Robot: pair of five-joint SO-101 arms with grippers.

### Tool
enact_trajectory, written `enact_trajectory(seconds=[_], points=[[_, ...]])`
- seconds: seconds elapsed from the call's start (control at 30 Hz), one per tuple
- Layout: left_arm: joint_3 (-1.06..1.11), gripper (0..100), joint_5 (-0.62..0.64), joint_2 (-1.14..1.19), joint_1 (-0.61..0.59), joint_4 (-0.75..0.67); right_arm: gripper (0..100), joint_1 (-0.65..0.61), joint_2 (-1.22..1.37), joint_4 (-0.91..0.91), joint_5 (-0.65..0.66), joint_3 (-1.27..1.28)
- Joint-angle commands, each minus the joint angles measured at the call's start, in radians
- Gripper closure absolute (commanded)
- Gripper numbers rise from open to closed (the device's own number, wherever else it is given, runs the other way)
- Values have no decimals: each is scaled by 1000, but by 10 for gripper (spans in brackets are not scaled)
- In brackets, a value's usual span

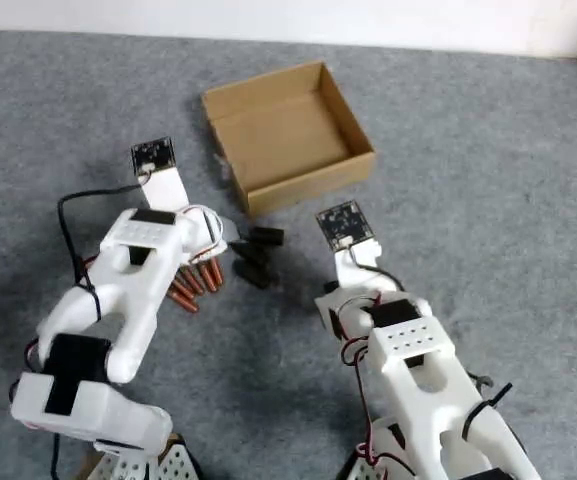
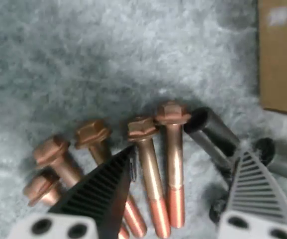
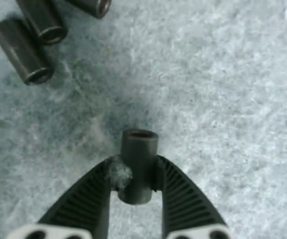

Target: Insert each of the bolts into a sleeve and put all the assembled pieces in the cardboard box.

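Counter (image 1: 488, 150): grey, felted. The cardboard box (image 1: 283, 135) stood open and empty at far centre. My left end effector (image 2: 188, 151) hung wide open, holding nothing, over the copper bolts (image 2: 153, 164), which lay side by side just left of the loose sleeves (image 1: 256, 255). My right end effector (image 3: 135, 167) was clamped on one black sleeve (image 3: 139, 144), gripped by its round wall, bore clear. I judged the bolts stiff, dense, smooth-shanked and apt to roll. Best taken across the shank, just under the flanged head.
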Motion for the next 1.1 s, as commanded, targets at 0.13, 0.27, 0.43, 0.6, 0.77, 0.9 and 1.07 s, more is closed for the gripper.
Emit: enact_trajectory(seconds=[0.13, 0.27, 0.43, 0.6, 0.77, 0.9, 1.07], points=[[-91, 712, -3, 62, -18, 158, 995, 12, -25, -25, 20, -7], [-148, 712, -3, 54, -25, 311, 995, 12, -25, -25, 20, -7], [-183, 712, -3, 53, -33, 359, 995, 12, -25, -25, 20, -7], [-185, 712, -3, 50, -35, 359, 995, 12, -25, -25, 20, -7], [-176, 712, -3, -47, -45, 359, 995, 12, -25, -25, 20, -7], [-173, 712, -2, -59, -90, 359, 995, 12, -25, -36, 20, -5], [-176, 712, 55, -25, -113, 358, 995, 12, -25, -44, 20, -5]])
